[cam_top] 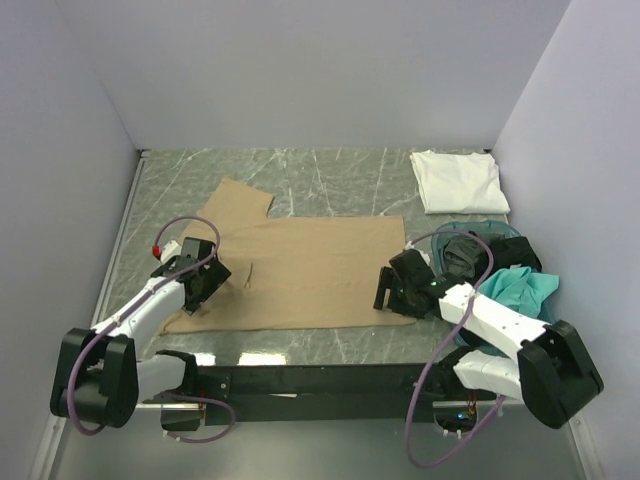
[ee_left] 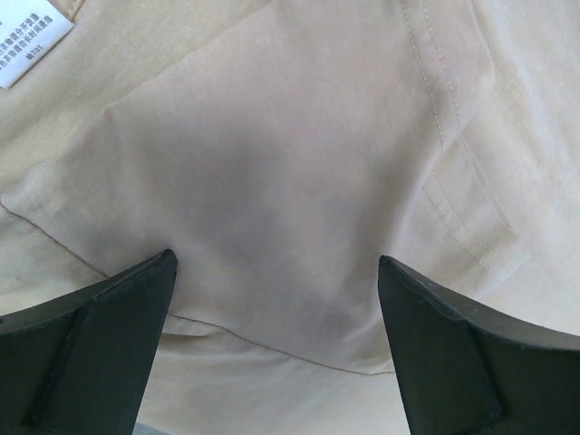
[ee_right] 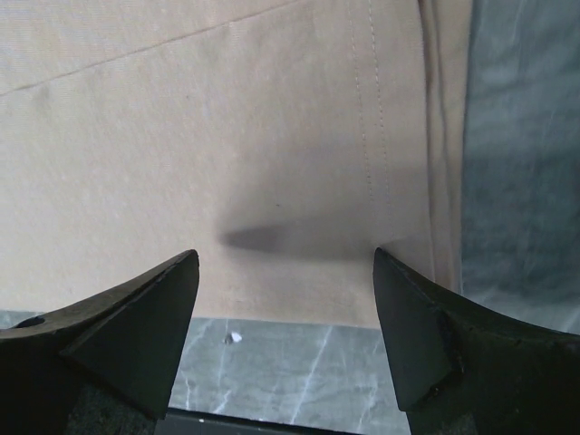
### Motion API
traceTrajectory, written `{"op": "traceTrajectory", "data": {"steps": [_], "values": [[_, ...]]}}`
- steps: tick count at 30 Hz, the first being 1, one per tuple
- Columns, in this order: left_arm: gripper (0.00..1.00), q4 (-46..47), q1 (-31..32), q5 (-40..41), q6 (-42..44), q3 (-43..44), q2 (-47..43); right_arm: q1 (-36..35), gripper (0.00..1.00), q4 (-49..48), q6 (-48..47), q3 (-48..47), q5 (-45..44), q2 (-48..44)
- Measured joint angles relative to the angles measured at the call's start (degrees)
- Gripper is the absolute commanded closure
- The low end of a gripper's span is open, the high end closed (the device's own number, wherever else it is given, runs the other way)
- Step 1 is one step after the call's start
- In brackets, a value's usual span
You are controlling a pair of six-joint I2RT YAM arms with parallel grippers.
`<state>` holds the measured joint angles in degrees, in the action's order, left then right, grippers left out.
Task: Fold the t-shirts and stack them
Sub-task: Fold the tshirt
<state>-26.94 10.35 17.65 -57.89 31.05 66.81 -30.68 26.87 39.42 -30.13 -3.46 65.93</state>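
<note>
The tan t-shirt lies spread flat on the marble table, one sleeve pointing to the far left. My left gripper is open just above its near left part; the left wrist view shows tan cloth with a seam between the spread fingers and a white label at the top left corner. My right gripper is open at the shirt's near right corner; the right wrist view shows the hem and bare table below. A folded white t-shirt lies at the far right. A teal t-shirt and a dark grey one sit in the basket.
A shallow teal plastic basket stands at the right, behind my right arm. Grey walls close in the table on the left, back and right. A black rail runs along the near edge between the arm bases.
</note>
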Motion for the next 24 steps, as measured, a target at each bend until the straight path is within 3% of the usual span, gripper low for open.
{"op": "traceTrajectory", "data": {"steps": [16,20,24], "values": [[0.01,-9.2,0.0,0.8,-6.3,-1.5,-9.2,-2.7,0.14,7.4,4.2,1.9,-0.3,-8.7],[0.01,-13.0,0.0,2.4,-6.1,4.2,-9.3,-2.7,0.12,11.3,2.6,-4.5,-4.3,-9.6],[0.01,-12.7,0.0,3.6,-4.8,16.0,-6.8,-2.7,0.09,11.1,0.7,-13.1,-8.8,-12.6]]}}
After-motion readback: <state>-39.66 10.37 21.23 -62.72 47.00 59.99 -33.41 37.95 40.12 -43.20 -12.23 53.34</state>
